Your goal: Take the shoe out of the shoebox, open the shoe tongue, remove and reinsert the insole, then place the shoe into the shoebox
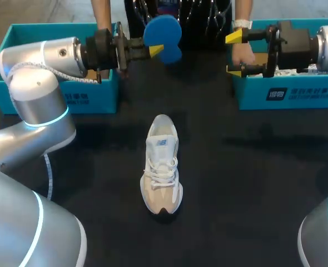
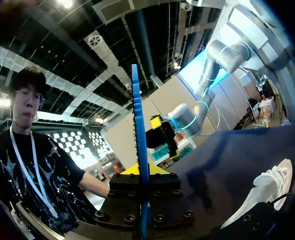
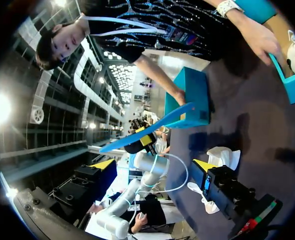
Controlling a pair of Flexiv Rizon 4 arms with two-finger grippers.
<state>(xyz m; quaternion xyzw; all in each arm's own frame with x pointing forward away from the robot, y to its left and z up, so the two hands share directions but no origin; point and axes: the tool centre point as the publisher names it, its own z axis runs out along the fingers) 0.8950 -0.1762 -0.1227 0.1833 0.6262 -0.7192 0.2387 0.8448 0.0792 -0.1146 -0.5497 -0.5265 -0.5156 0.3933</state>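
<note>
A white and beige shoe lies on the dark table, toe toward the front edge. Its blue insole hangs in the air above the table's far side, with my left gripper shut on its lower end. In the left wrist view the insole stands edge-on between the fingers, and the shoe lies off to one side below. My right gripper is open and empty, level with the insole and a short way to its right. The right wrist view shows the insole ahead beyond its spread fingers, with the shoe beneath.
A teal shoebox stands at the back left behind my left arm, and another at the back right under my right arm. A person's hand rests on the right box's edge beside my right gripper; their other hand touches the left box.
</note>
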